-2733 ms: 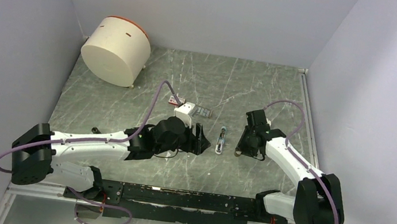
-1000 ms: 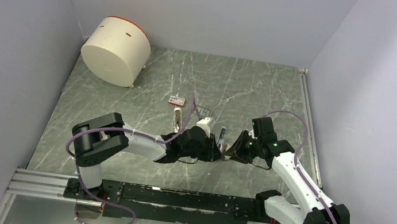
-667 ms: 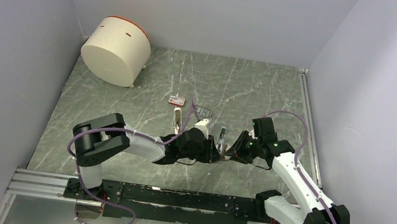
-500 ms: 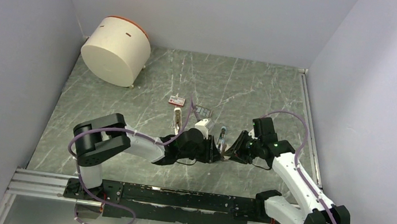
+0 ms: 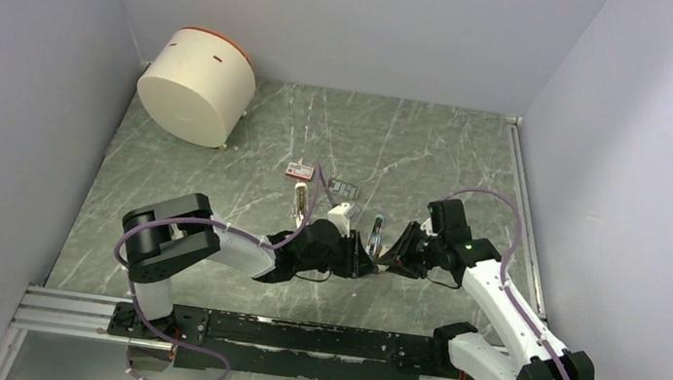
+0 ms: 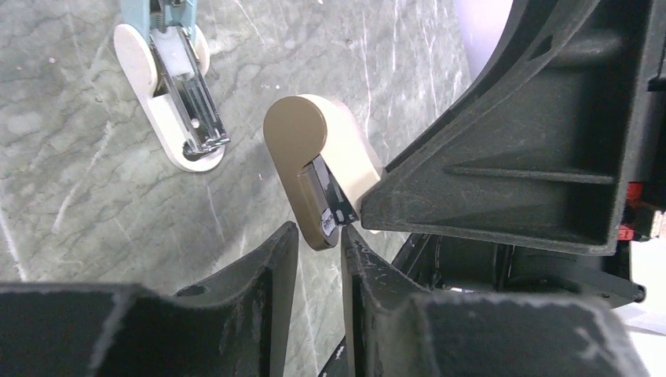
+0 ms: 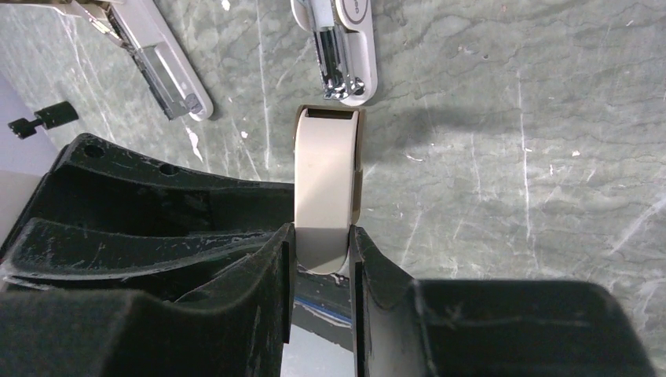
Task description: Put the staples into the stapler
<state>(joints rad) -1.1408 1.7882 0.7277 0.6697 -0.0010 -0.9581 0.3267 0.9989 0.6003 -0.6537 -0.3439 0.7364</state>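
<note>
Arms apart moments ago now meet over the table's [image 5: 435,154] near middle. The right pincer [image 7: 322,236] clenches the stapler [image 7: 324,173], lifted clear. The left pincer [image 6: 314,243] hugs its tip; whether it grips is unclear. The staples [image 5: 299,170] lie mid-table, untouched: loading not begun.

Upper left, a cream cylindrical drum [image 5: 196,85]; mid-frame, the red-and-white staples box [image 5: 299,170] just above the slim white stapler bar [image 5: 300,201].

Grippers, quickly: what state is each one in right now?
Left gripper: closed on the brown end of the beige stapler.
Right gripper: closed on the same stapler's other end.
</note>
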